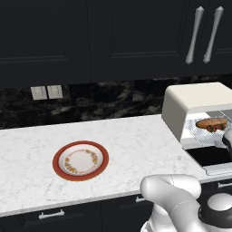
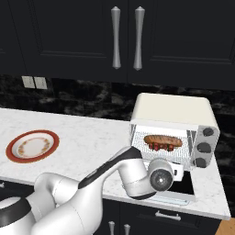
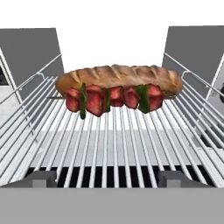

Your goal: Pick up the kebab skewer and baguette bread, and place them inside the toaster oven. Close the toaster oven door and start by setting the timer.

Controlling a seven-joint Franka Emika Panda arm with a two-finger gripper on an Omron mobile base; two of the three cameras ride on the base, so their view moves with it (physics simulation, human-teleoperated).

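We see jaws spread, holding nothing | skewer (image 3: 114,99) straight ahead on rack (image 3: 109,144) | bread (image 3: 119,78) touching just behind it | oven (image 2: 176,111) door (image 2: 183,186) down

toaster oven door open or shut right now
Open. The door lies folded down flat in front of the toaster oven, and the baguette and skewer sit in plain sight on the rack.

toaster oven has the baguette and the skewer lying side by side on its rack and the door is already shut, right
Not shut: the toaster oven door hangs open, as the right base view shows. The baguette bread and kebab skewer do lie side by side on the rack of the toaster oven.
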